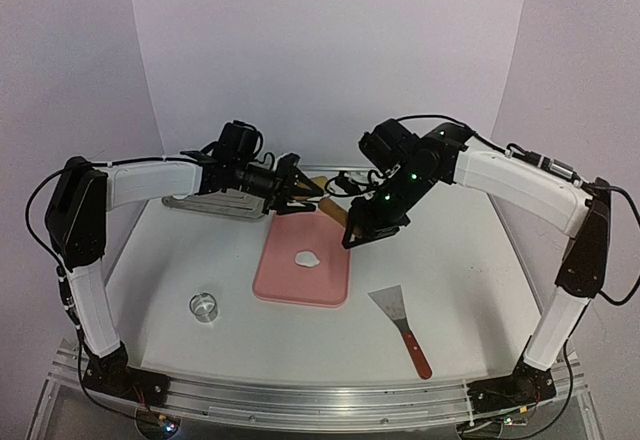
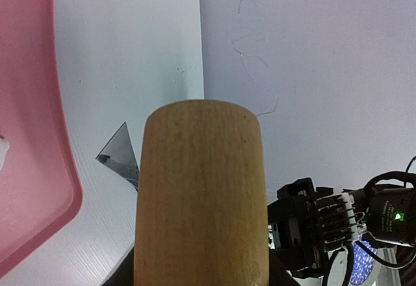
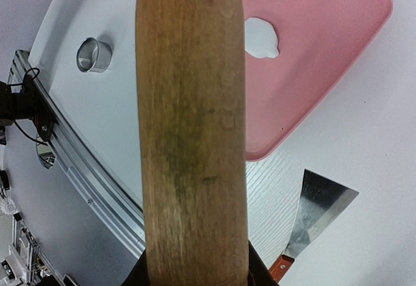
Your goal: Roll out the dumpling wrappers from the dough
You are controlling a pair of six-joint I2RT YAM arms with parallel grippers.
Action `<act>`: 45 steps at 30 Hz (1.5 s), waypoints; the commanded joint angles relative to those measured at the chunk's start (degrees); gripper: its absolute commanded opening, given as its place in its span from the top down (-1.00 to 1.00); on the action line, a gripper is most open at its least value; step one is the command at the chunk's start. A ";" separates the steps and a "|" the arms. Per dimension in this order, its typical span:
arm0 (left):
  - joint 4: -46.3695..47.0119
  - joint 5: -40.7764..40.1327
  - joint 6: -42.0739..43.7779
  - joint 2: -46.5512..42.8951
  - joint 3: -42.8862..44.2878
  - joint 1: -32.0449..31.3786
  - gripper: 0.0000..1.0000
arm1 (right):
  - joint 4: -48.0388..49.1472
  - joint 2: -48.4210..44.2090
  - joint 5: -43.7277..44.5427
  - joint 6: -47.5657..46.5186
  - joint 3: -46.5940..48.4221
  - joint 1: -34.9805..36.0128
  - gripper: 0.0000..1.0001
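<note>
Rolling pin point(image 3: 192, 136) is gripped aloft by right end effector point(image 1: 347, 225); other end is met by left end effector point(image 1: 303, 188), grip cannot be told | dough piece point(image 1: 308, 257) is laid on pink tray point(image 1: 275, 280) | step judged: two-ended hold | next: pin to be lowered level onto dough.

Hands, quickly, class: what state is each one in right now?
Left hand: closed on one end of the rolling pin.
Right hand: closed on its other end.

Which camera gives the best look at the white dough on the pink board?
The top external view: the dough lies whole and unblocked on the pink board. Right wrist shows it larger, but the rolling pin hides its edge. Left wrist catches only a sliver.
</note>
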 commanded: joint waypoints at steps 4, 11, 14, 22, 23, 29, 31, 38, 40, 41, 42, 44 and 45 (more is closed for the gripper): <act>23.94 1.01 -15.06 -6.25 -9.63 0.28 1.00 | 16.93 -5.59 -0.72 9.62 -5.05 -1.52 0.13; 29.98 -3.38 -19.19 -9.54 -11.68 1.36 1.00 | 32.73 -9.92 -10.37 18.88 -13.87 -9.46 -0.60; 34.18 -5.70 -21.75 -11.11 -12.49 2.01 1.00 | 40.43 -11.53 -14.39 24.12 -19.04 -13.04 -0.71; 48.24 -11.52 -30.50 -12.79 -13.82 2.48 1.00 | 60.77 -10.03 -20.75 36.65 -25.22 -15.69 -0.83; 50.11 -12.33 -31.83 -12.85 -14.06 2.45 1.00 | 63.60 -9.28 -21.54 38.97 -25.60 -15.67 -0.84; 51.74 -14.08 -32.05 -12.97 -11.97 2.48 1.00 | 85.19 -5.30 -24.79 51.70 -29.68 -15.67 -0.85; 52.30 -14.75 -32.11 -13.29 -12.21 2.48 1.00 | 85.38 -4.66 -25.09 51.59 -29.27 -15.57 -0.86; 53.67 -15.80 -32.19 -13.70 -12.67 2.48 1.00 | 85.56 -3.39 -26.03 51.95 -28.35 -15.37 -0.88; 53.42 -16.35 -31.94 -13.96 -13.54 2.48 1.00 | 85.63 -2.32 -27.32 52.14 -26.64 -15.05 -0.85; 53.66 -16.59 -32.03 -14.01 -14.01 2.48 1.00 | 85.73 -1.92 -27.90 52.44 -25.91 -14.87 -0.82; 53.82 -16.83 -32.03 -14.01 -14.48 2.48 1.00 | 85.89 -1.58 -28.33 52.79 -25.43 -14.61 -0.78; 53.53 -17.11 -31.46 -14.13 -14.86 2.48 1.00 | 86.23 -1.60 -28.48 53.21 -25.05 -14.42 -0.68; 53.31 -17.24 -30.98 -14.22 -15.02 2.48 1.00 | 86.25 -1.69 -28.48 53.45 -24.98 -14.40 -0.62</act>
